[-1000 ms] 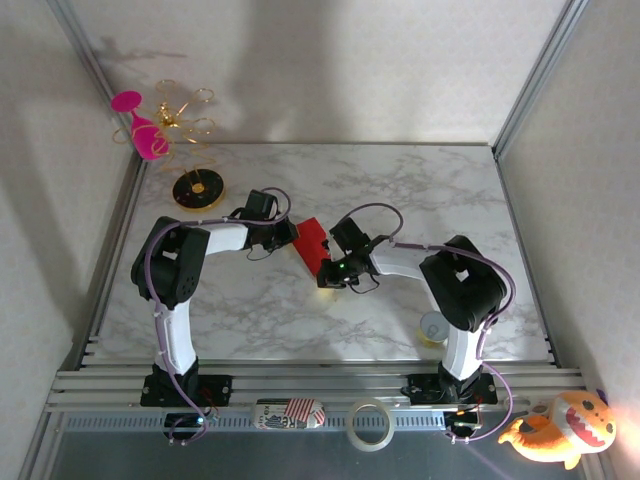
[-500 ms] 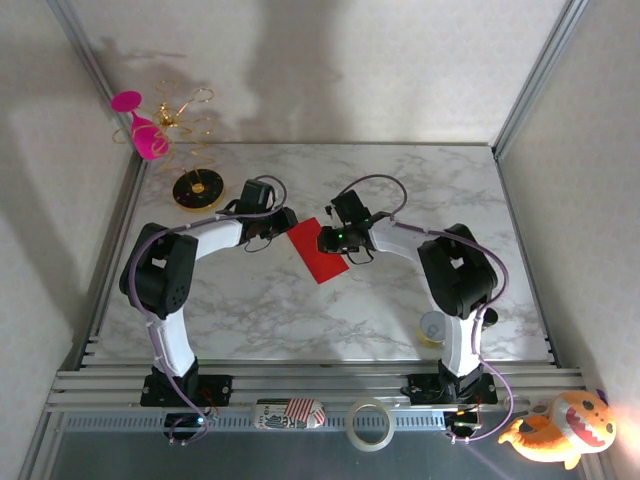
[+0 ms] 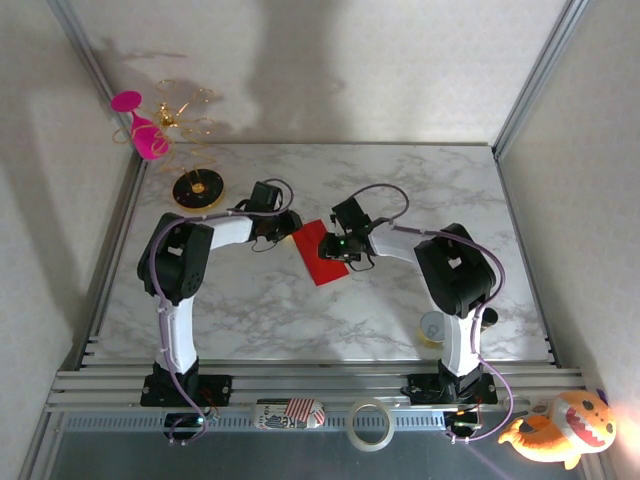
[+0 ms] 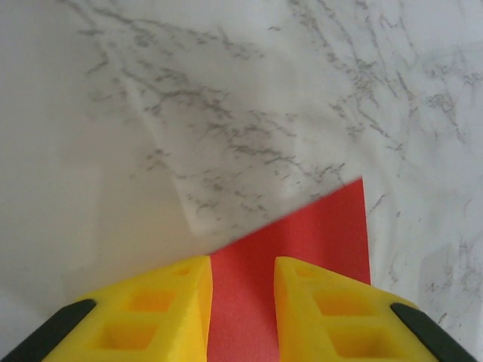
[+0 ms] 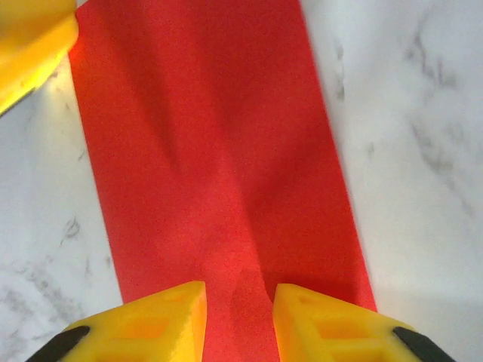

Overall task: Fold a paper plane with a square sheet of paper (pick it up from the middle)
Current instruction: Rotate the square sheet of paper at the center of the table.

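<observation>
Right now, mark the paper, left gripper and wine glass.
paper (image 3: 320,263): top view, its middle.
left gripper (image 4: 241,271): left wrist view, gap between fingertips.
wine glass (image 3: 151,140): top view, its bowl.

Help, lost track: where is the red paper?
Top view: the red paper lies centrally on the marble table, between the left claw and right claw.

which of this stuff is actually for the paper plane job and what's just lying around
For the job: red paper, left gripper, right gripper.
Lying about: pink wine glass, gold stand, tape roll, plush toy.
</observation>
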